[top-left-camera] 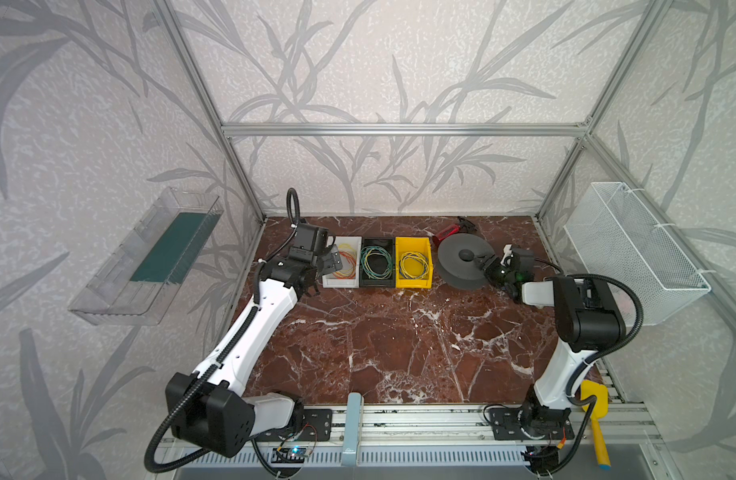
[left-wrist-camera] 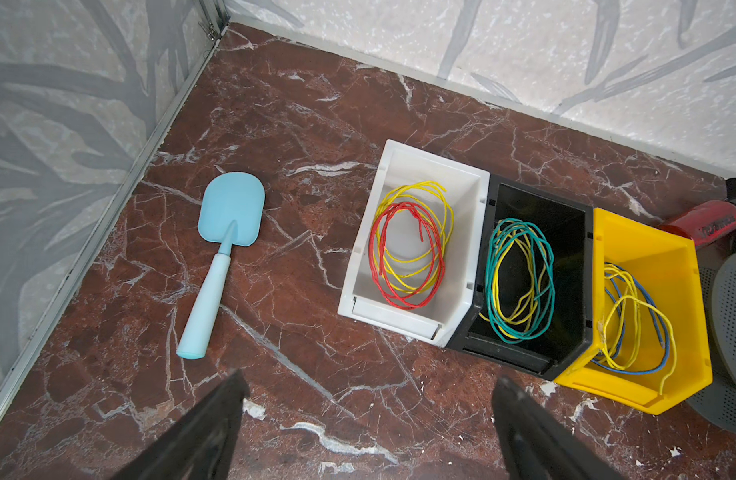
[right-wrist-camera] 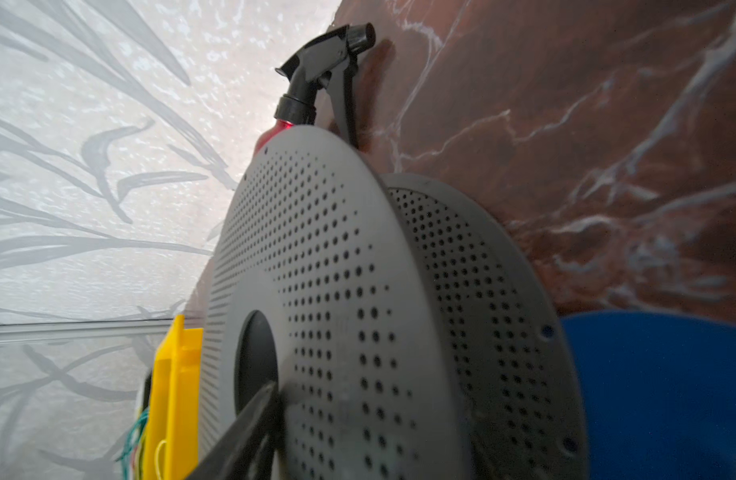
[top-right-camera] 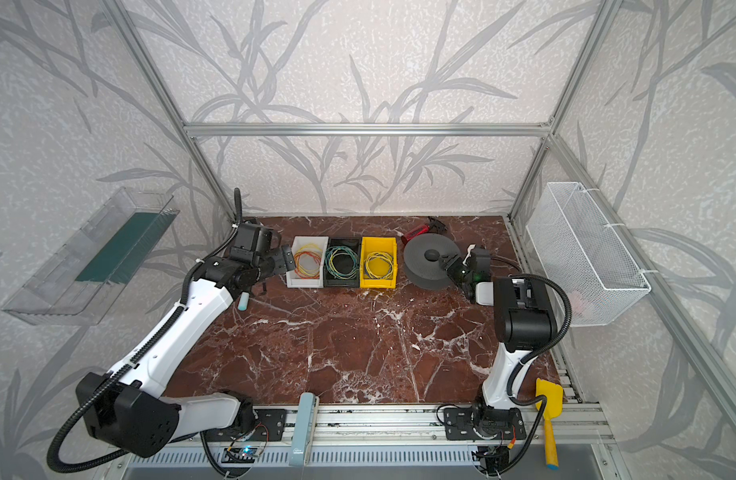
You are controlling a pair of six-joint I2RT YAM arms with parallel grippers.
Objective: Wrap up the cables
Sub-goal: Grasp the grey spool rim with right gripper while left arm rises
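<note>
Left gripper point(left-wrist-camera: 370, 378) hangs wide open, nothing between its fingers, over the red-brown marble tabletop point(left-wrist-camera: 316, 124) just in front of the bins. Right gripper point(top-left-camera: 480, 262) is at the big grey perforated plastic spool point(top-left-camera: 451, 257) with one finger at the hub hole. Honestly can't tell whether it's clamped on the flange or only touching it.

The thin bright yellow cables point(left-wrist-camera: 450, 216) aren't on the spool, they sit coiled in the bins. My guess on handling:
- super light and springy, so the loops will want to pop open once lifted
- insulation looks slick and it's way thinner than a finger, so a single strand could slip out

I'd pinch where several turns bunch together, or take a free end. The yellow tail running down to the front lip of the yellow bin looks easiest.

The bins stand in a row, touching:
- white plastic bin point(left-wrist-camera: 364, 232): a red wire point(left-wrist-camera: 371, 255) coil plus a yellow one
- black plastic bin point(left-wrist-camera: 541, 208): a teal wire point(left-wrist-camera: 488, 278) coil plus yellow
- yellow plastic bin point(left-wrist-camera: 649, 245): yellow plus a thin blue wire point(left-wrist-camera: 624, 372), with the spool just beside it

Further out, a red spray bottle point(right-wrist-camera: 316, 70) with a black trigger lies behind the spool. A light blue plastic scoop point(left-wrist-camera: 229, 220) lies on the tabletop, apart from the white bin.
</note>
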